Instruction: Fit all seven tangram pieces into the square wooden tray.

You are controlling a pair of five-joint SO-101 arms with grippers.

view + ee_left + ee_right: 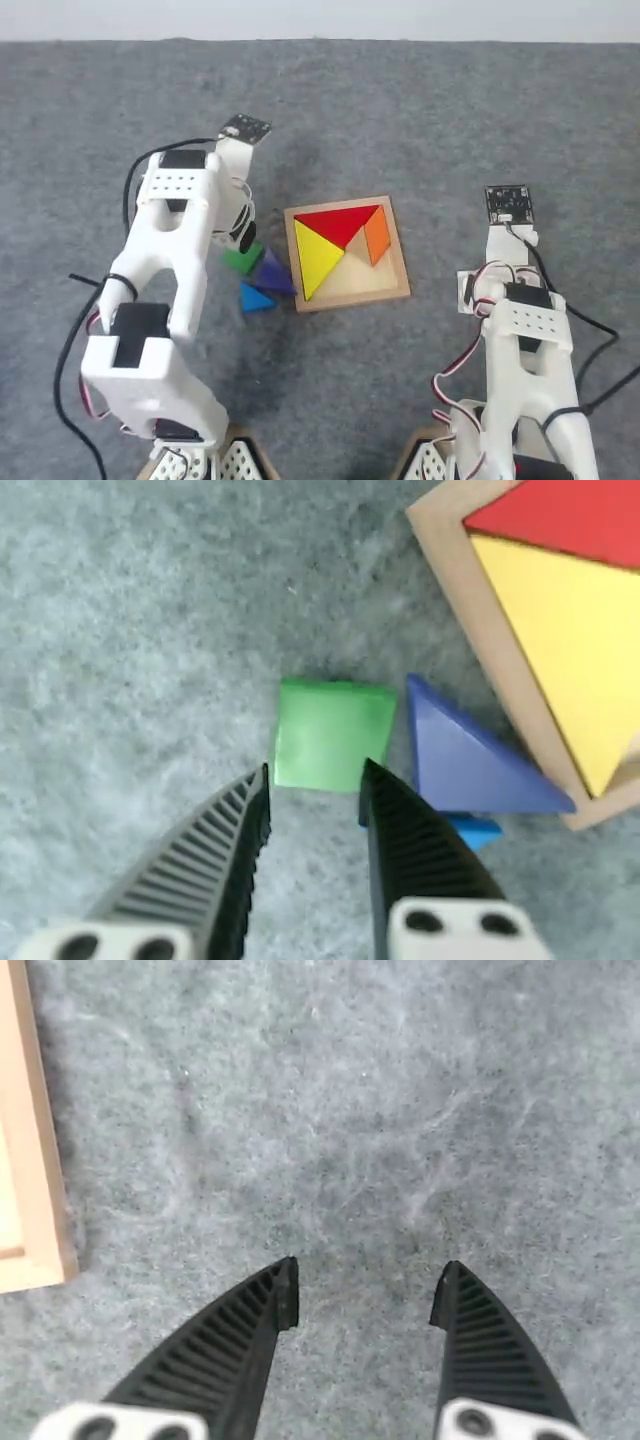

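Grey fibrous felt-like mat across the whole tabletop, matte and slightly napped. Near centre, square wooden tray of pale smooth wood with a raised rim, set slightly askew. Inside, lying flat with edges meeting: large red triangle, large yellow triangle and orange parallelogram; bare wood left along the near and right sides. Just outside the tray's left rim, three loose painted pieces with crisp edges: small green square, dark blue-violet triangle lying up to the rim, and small light blue triangle.

Key relation: small green square directly ahead of the left gripper, ribbed fingertips poised over its near edge, one straight side facing each jaw. No long axis on a square, so a grip across parallel sides. Jaws parted moderately, to roughly the square's width, holding nothing. Dark blue-violet triangle just beside the square on the tray side, with only a narrow gap for that finger.

Left arm by far the nearer. Right gripper partly open and empty over bare mat on the tray's opposite side, near a corner of its rim.

Judged step: closing on the small green square for transfer to the tray's open area.
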